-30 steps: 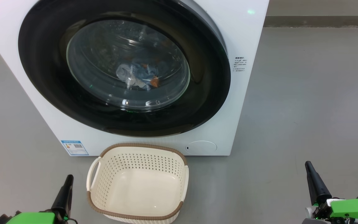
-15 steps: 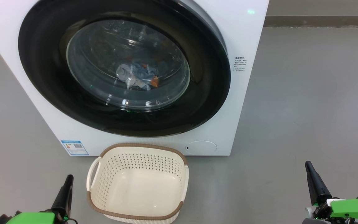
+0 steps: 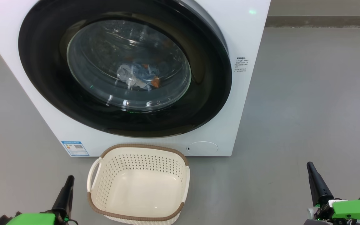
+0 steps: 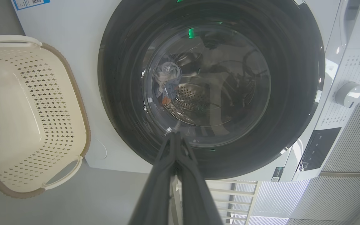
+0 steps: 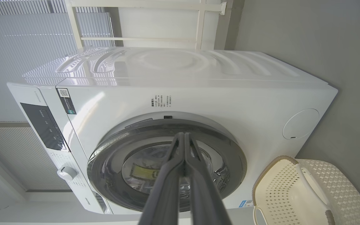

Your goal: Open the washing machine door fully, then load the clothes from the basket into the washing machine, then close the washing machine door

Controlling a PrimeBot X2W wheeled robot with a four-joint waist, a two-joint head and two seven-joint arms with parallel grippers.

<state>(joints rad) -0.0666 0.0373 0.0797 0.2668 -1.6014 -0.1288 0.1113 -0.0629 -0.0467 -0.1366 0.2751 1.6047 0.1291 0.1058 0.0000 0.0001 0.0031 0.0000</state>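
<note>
The washing machine [image 3: 252, 43] fills the upper head view. Its door [image 3: 42, 72] looks pressed flat against the white front, and the clothes [image 3: 136, 77] lie as a small blue and orange heap behind the glass, inside the drum. The basket [image 3: 142, 146] sits on the floor just below the door with nothing on its bottom. It stands between the two arms, nearer the left one. Both hands are clenched on nothing, fingers pressed together and pointing up at the machine: the left gripper [image 3: 69, 179] low beside the basket's handle, the right gripper [image 3: 310, 166] well off to the other side. All three steps look done. If the door needed one more press (I doubt it), its right edge is the side nearer the right arm, ahead of it and higher. The left wrist view looks through the glass to the drum's steel holes. The right wrist view gives the door's rim from the side, lying close to the front, with a small dark mark just past that edge.
</note>
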